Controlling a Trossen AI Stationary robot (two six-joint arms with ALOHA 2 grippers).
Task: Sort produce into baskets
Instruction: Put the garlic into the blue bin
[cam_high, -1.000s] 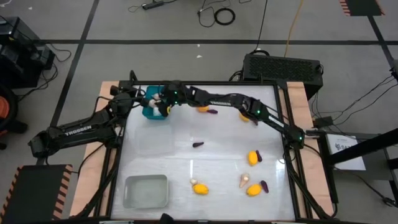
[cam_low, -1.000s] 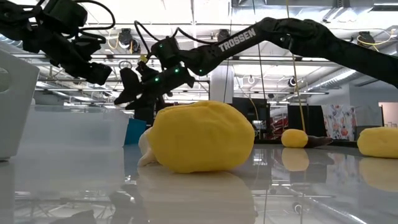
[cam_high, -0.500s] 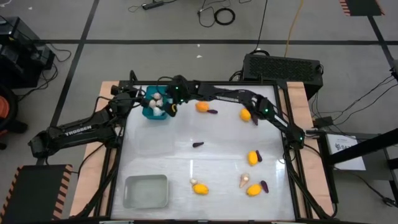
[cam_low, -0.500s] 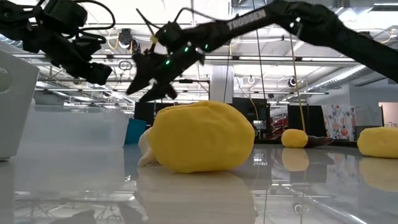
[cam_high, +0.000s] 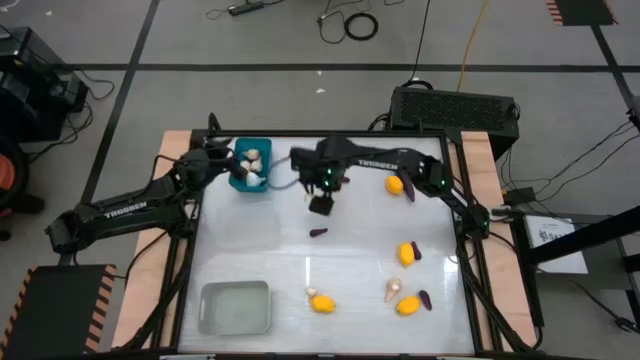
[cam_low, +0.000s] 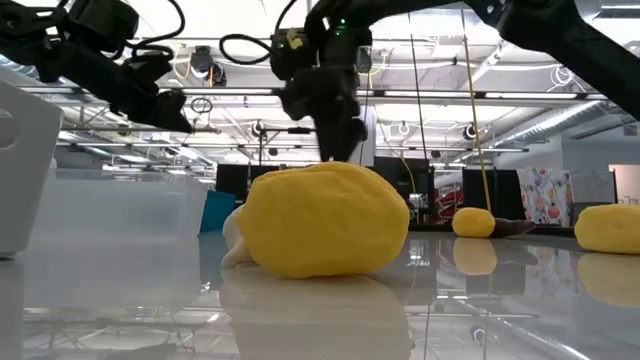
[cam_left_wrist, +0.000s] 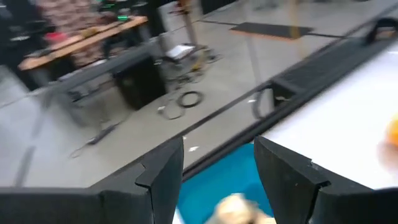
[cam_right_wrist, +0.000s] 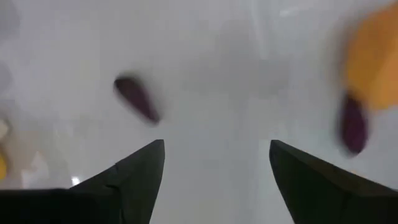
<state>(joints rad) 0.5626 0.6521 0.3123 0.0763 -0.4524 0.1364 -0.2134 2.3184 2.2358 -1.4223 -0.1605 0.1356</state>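
The glossy white table (cam_high: 250, 250) carries matte, lumpy toy produce. Five orange-yellow lemons (cam_high: 322, 304) lie loose, with five slim dark purple eggplants (cam_high: 318, 232) and two pale garlic bulbs (cam_high: 391, 291). More whitish bulbs sit heaped in the solid teal bin (cam_high: 243, 181) at the far left corner; the opaque grey bin (cam_high: 235, 307) stands at the near left.

The right gripper (cam_high: 321, 204), which hung at the teal bin's edge a second ago, has swung out over mid-table and now hovers above the lone eggplant, its fingers (cam_right_wrist: 134, 177) spread wide and holding nothing. The left gripper (cam_high: 222, 160) stays at the teal bin's left rim, fingers (cam_left_wrist: 163, 174) parted, empty.
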